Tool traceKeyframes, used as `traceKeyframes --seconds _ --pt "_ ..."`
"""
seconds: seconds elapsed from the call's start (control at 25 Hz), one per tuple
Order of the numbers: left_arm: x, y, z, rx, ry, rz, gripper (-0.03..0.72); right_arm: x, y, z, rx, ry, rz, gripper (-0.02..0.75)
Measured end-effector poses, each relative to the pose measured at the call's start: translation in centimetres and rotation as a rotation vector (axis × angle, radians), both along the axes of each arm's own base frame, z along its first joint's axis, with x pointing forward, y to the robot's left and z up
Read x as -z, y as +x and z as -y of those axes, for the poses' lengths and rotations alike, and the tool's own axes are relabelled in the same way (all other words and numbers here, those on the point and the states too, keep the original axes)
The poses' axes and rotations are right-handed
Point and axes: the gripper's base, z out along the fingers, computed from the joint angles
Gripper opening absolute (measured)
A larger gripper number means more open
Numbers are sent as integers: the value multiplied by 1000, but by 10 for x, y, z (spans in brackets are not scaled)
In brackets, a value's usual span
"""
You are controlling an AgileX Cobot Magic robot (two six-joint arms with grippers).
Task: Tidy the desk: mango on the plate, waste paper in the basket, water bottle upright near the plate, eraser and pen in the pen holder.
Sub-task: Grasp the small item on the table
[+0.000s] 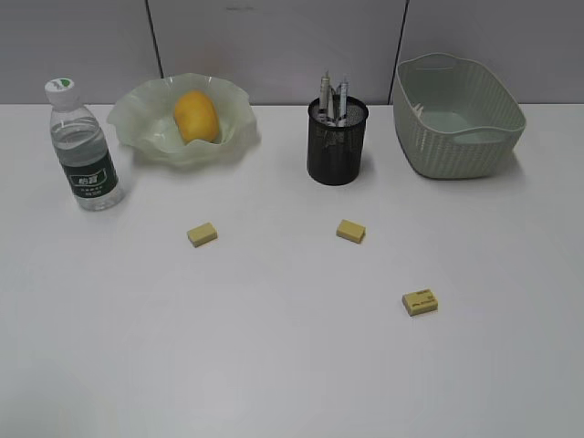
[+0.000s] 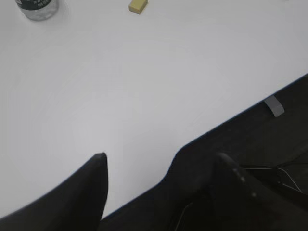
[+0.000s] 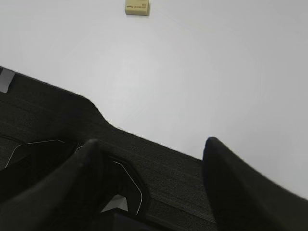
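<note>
A yellow mango (image 1: 196, 117) lies in the pale green wavy plate (image 1: 146, 109) at the back left. A water bottle (image 1: 82, 146) stands upright left of the plate; its base shows in the left wrist view (image 2: 37, 7). A black mesh pen holder (image 1: 337, 141) holds pens (image 1: 333, 96). Three yellow erasers lie on the table: left (image 1: 203, 234), middle (image 1: 350, 231), right (image 1: 420, 302). One eraser shows in the left wrist view (image 2: 137, 5) and one in the right wrist view (image 3: 136, 7). Both grippers, left (image 2: 161, 163) and right (image 3: 149, 144), are open and empty over the table's front edge. A bit of waste paper shows in the basket.
A grey-green woven basket (image 1: 456, 137) stands at the back right. The white table (image 1: 292, 347) ends in a dark front edge (image 2: 240, 118), with dark floor below it (image 3: 183, 168). A grey wall runs behind the table.
</note>
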Motion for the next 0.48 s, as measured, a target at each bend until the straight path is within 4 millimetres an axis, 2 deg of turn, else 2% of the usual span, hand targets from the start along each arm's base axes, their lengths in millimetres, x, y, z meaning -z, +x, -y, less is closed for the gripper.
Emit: traceKeyframes --seconds 0.24,0.36,0.48 --pt "-27 20 8 -3 -3 167 508 0 0 0 0 1 3 499" --pt "-32 42 23 17 83 134 508 0 0 0 0 2 5 498" --pt "-34 73 46 40 174 50 508 0 1 0 0 2 6 498"
